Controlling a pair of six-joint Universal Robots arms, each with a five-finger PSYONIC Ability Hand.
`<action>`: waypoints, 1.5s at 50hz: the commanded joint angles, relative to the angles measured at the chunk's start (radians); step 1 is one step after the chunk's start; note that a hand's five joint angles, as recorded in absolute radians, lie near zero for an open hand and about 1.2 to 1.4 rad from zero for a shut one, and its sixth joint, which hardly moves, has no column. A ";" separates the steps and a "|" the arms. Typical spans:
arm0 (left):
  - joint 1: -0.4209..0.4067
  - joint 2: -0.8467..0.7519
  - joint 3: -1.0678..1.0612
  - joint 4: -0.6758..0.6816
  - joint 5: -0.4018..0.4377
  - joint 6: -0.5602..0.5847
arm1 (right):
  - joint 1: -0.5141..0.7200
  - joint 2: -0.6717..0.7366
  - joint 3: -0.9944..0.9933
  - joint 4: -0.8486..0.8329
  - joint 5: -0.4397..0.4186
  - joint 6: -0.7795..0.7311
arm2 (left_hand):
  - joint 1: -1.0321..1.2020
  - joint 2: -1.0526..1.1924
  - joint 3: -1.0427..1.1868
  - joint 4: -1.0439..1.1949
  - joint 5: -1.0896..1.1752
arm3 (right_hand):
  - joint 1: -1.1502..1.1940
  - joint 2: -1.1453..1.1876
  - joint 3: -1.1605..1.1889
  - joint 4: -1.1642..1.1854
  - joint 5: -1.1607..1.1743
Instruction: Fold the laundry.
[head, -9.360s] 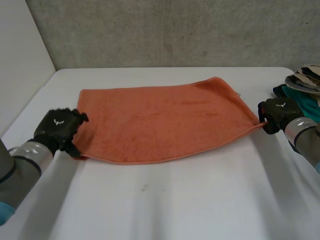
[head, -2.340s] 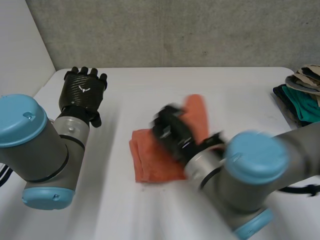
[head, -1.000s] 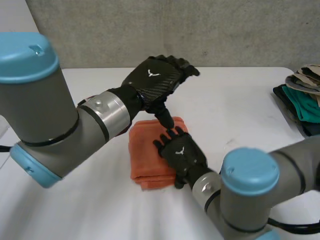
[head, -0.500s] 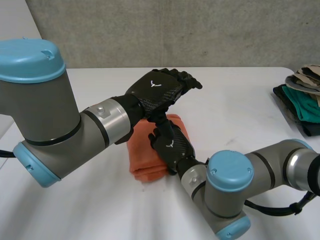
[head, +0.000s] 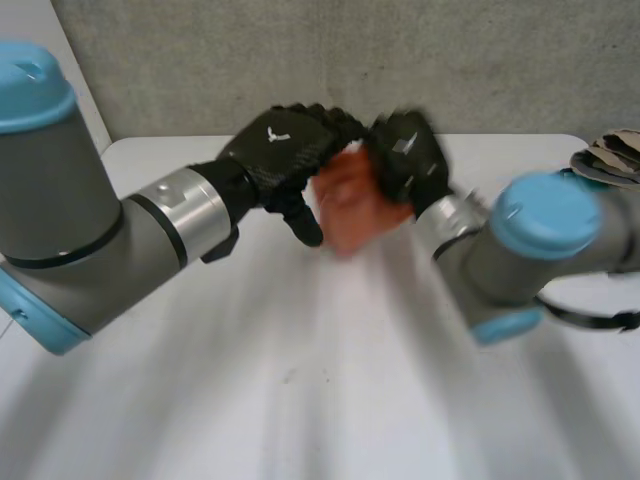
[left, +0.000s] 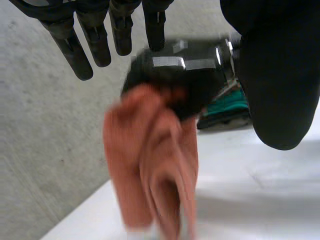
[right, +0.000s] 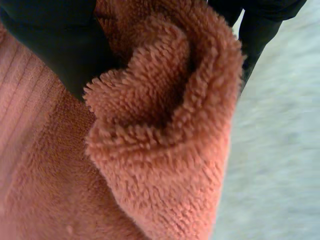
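Both of our hands hang close together above the table (head: 300, 390). Our right hand (head: 410, 160) clutches the orange towel (head: 348, 205), fingers and thumb curled round its bunched edge, the rest hanging down. Our left hand (head: 282, 150) sits just beside it, fingers straight and loose, grasping nothing. A pile of clothes (head: 610, 160) lies at the table's right edge.

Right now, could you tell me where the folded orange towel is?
In the head view the orange towel hangs above the white table, gripped by the right hand, the open left hand close on its left.
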 joint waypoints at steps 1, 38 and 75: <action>0.007 0.029 0.001 0.011 0.002 -0.023 | -0.176 -0.126 -0.029 -0.152 -0.023 0.125 | 0.036 0.041 0.037 0.042 0.044 | 0.380 0.255 0.238 0.199 0.297; -0.055 0.035 -0.059 0.015 0.003 -0.029 | -1.027 0.140 0.048 -0.528 -0.682 0.555 | 0.039 0.044 0.040 0.045 0.047 | 0.372 0.247 0.231 0.192 0.290; -0.053 0.257 -0.037 0.060 -0.069 -0.149 | -0.703 -0.551 0.054 0.405 -0.119 0.111 | 0.030 0.035 0.031 0.036 0.038 | -0.842 -0.967 -0.983 -1.022 -0.924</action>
